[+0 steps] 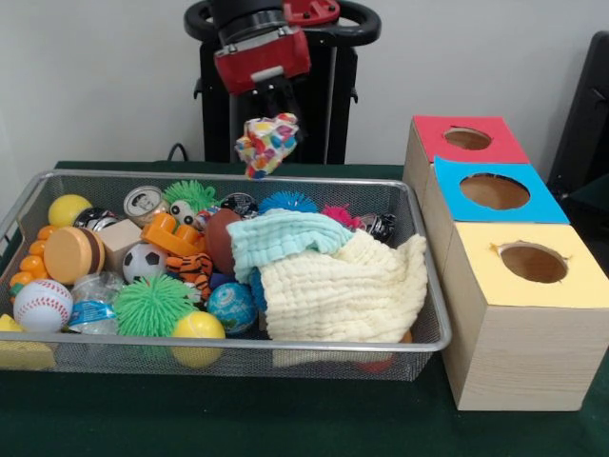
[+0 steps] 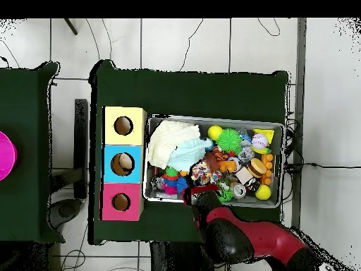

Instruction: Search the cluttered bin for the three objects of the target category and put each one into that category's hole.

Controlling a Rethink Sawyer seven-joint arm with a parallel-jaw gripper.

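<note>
Dotted white cloth (image 1: 267, 143) hangs limp, gripper (image 1: 270, 122) pinched on its top above bin (image 1: 238, 345); light, floppy, hold bunched middle

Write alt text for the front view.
A red gripper holds a small dotted cloth above a wire-mesh bin crowded with toys, a teal cloth and a cream cloth. Right of it stand three boxes; nearest is the yellow-topped hole.
</note>
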